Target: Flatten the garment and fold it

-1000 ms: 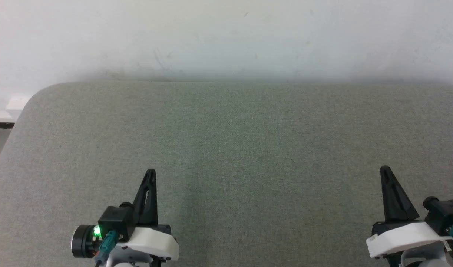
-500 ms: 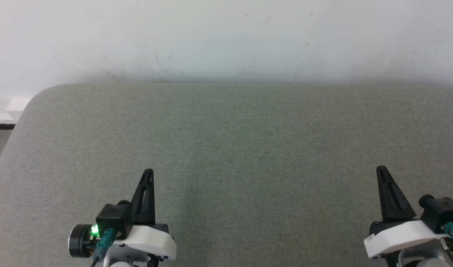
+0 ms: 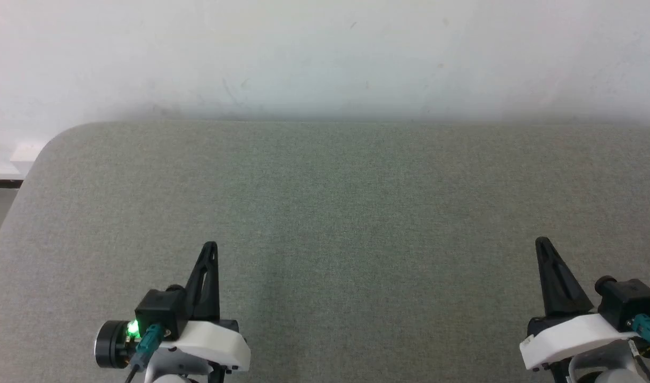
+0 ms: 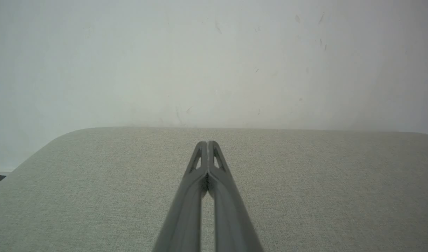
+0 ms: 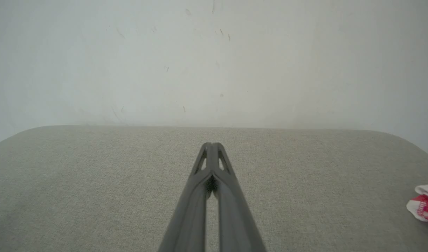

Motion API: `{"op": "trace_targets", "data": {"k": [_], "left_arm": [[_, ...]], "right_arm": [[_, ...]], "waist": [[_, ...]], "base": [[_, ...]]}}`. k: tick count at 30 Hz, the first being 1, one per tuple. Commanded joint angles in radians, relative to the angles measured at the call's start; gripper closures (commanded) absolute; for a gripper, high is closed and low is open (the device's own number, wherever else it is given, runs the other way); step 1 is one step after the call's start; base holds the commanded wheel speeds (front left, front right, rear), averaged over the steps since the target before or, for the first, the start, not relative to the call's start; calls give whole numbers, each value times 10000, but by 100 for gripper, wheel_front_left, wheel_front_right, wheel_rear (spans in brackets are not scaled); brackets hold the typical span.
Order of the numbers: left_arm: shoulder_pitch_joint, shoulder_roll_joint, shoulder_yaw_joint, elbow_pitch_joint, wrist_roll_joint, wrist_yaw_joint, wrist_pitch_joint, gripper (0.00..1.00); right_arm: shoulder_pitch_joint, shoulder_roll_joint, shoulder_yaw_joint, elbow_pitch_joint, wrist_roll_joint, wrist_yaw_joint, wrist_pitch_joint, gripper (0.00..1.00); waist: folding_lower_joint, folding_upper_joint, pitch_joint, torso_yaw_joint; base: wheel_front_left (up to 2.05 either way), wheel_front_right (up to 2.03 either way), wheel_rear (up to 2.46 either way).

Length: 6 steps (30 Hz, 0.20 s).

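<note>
A small red and white corner of the garment (image 5: 425, 205) lies at the far right edge of the right wrist view, on the grey-green padded surface (image 3: 335, 213); the rest of it is out of frame. My left gripper (image 3: 210, 246) sits at the lower left of the head view, shut and empty, its tips (image 4: 207, 143) pressed together. At the lower right my right gripper (image 3: 540, 241) is also shut with nothing in it, its fingertips (image 5: 211, 144) closed. Both hover over bare fabric, fingers pointing toward the wall.
A pale scuffed wall (image 3: 325, 53) rises behind the surface's far edge. The surface's rounded far-left corner (image 3: 53, 138) drops off toward a white ledge and floor (image 3: 0, 175). Its rounded far-right corner (image 5: 406, 140) appears in the right wrist view.
Both grippers have slid slightly left in the head view; the surface's far edge sits a little lower. Both stay shut.
</note>
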Motion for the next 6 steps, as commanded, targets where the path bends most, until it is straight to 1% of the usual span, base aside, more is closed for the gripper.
{"op": "trace_targets", "data": {"k": [1, 6], "left_arm": [[16, -27, 78, -75, 151, -57, 56, 100], [18, -31, 130, -112, 194, -86, 159, 100]], "right_arm": [[-80, 30, 44, -67, -133, -7, 41, 100], [-91, 36, 75, -113, -210, -8, 139, 100]], "waist": [[0, -1, -5, 1], [0, -1, -25, 1]], "base": [[0, 0, 0], [0, 0, 0]]}}
